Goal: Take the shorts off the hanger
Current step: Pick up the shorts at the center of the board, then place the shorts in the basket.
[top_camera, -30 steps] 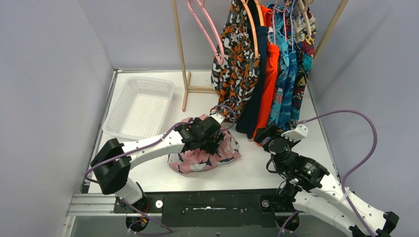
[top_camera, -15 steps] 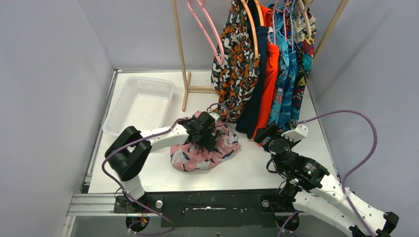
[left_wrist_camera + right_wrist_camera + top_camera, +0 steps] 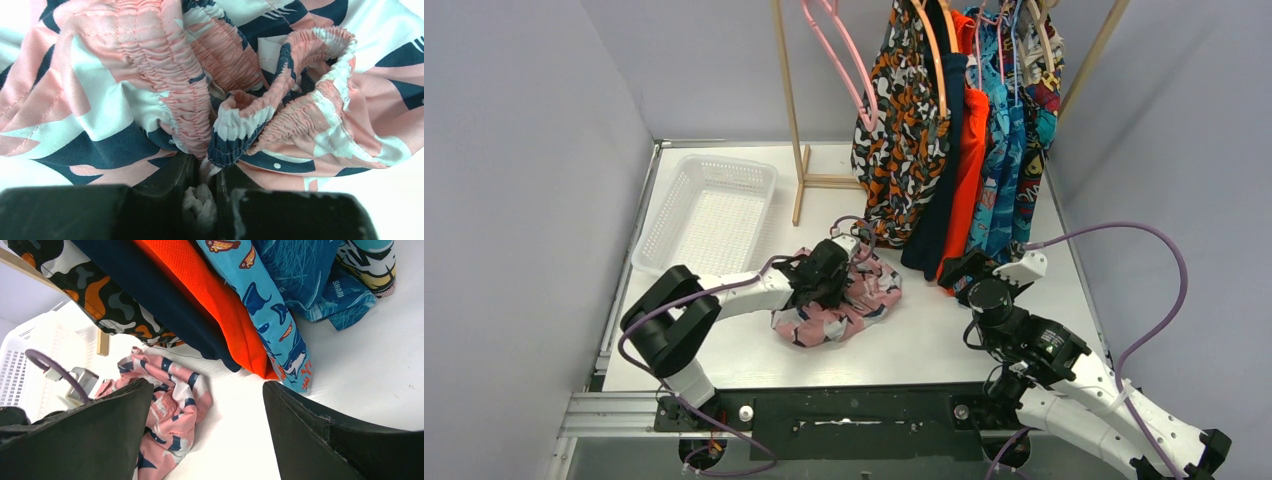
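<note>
Now, left gripper (image 3: 207, 172): clamped on pink shorts (image 3: 145, 80) waistband (crumpled on the table (image 3: 924, 340)).
right gripper (image 3: 206, 390): jaws apart, near orange-red shorts (image 3: 220, 305).

I count 1 pink shorts (image 3: 879, 295) on the worktop (image 3: 924, 350) | 5 hanging shorts (image 3: 904, 120) that I can tell apart, the far ones overlap too much to be sure | 1 white basket (image 3: 704, 215) | 1 wooden rack (image 3: 789, 110) | 1 empty pink hanger (image 3: 849, 60) | 2 arms (image 3: 734, 290) | 2 purple cables (image 3: 1124, 224)
</note>
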